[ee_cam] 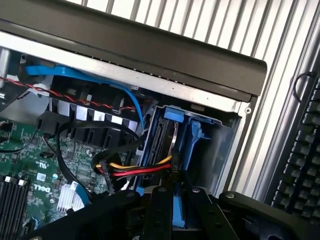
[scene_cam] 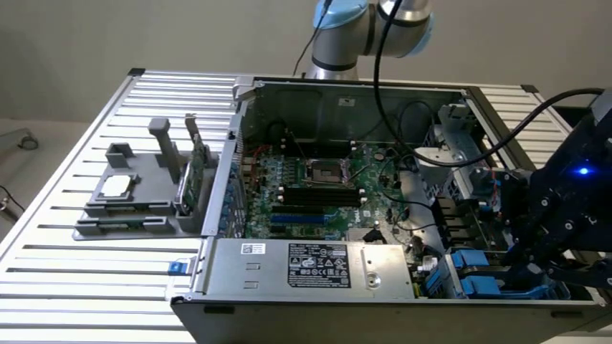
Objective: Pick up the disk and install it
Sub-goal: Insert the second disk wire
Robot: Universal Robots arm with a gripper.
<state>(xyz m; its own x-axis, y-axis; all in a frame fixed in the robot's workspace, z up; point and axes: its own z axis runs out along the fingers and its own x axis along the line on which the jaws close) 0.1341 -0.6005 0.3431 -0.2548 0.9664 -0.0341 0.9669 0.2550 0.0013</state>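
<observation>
Pincer (ee_cam: 177,212) clenched on disk (ee_cam: 165,142) | disk upright inside drive bay (ee_cam: 221,155)

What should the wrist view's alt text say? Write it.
The gripper pinches the blue frame of the disk, which stands on edge in the corner bay of an open computer case. Red, yellow and black cables run toward it.

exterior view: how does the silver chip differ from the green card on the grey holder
Pose: the silver chip lies flat in its recess, while the green card stands upright on edge in a slot. Shape: the chip is a small square; the card is a long thin board. Colour: the chip is pale silver, the card green. Both sit in the grey holder on the slatted table, outside the computer case.
</observation>
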